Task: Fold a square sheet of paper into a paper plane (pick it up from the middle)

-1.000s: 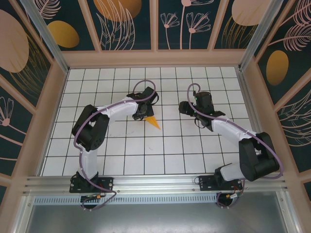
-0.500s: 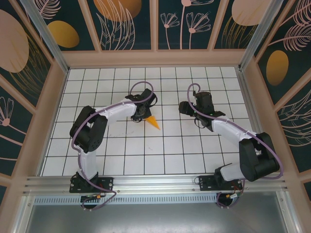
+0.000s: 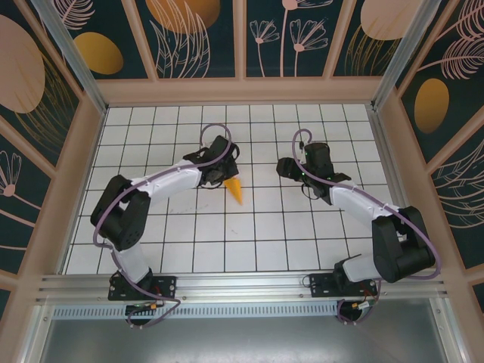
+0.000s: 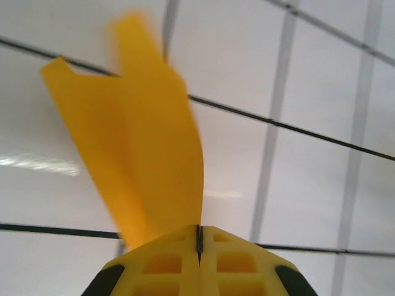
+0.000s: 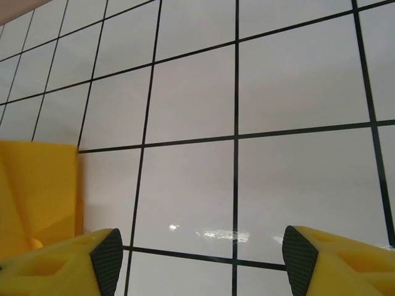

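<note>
While clamped in the closed left gripper (image 4: 199,237), the narrow, creased orange-yellow paper plane (image 4: 139,154) juts out ahead of it.
Light, limp, easily crumpled — best pinched along its folded spine, mid-length; its free end flares forward over the white gridded table (image 3: 265,227). Right gripper (image 5: 202,246) — jaws apart, empty.

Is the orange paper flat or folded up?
Folded. The paper plane is a narrow, pointed shape with overlapping creased flaps, and its near end is pinched in the shut left gripper.
</note>
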`<state>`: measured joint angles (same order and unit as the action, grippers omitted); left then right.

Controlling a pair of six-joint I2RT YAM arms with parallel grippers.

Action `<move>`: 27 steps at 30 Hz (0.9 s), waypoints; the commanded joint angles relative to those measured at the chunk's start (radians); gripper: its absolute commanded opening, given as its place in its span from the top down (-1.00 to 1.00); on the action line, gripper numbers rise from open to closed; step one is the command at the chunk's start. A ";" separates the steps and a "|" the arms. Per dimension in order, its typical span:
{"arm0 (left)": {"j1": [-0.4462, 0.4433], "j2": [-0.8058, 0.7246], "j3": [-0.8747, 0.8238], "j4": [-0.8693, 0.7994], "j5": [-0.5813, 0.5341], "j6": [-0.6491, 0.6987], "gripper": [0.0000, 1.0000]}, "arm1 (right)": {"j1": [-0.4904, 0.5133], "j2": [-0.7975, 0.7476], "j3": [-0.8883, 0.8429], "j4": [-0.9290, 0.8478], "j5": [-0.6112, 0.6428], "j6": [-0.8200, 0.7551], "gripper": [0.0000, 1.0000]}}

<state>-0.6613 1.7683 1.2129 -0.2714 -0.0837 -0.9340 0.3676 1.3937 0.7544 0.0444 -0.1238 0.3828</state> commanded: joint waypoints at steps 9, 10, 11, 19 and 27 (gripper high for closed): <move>-0.003 0.040 -0.110 0.491 0.372 0.144 1.00 | -0.011 -0.095 -0.074 0.055 -0.195 0.116 -0.39; -0.003 0.062 -0.108 0.517 0.392 0.137 1.00 | -0.010 -0.094 -0.080 0.057 -0.203 0.126 -0.35; -0.004 0.085 -0.108 0.547 0.416 0.130 1.00 | -0.005 -0.093 -0.087 0.059 -0.204 0.137 -0.34; 0.001 0.219 -0.133 0.721 0.521 0.077 1.00 | 0.063 -0.034 -0.072 -0.001 -0.128 0.177 -0.19; 0.026 0.248 -0.186 0.735 0.521 0.071 1.00 | 0.117 0.073 -0.031 -0.065 -0.056 0.217 -0.17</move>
<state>-0.6479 1.9987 1.0439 0.4152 0.4171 -0.8509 0.4686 1.4376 0.6857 0.0185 -0.2192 0.5667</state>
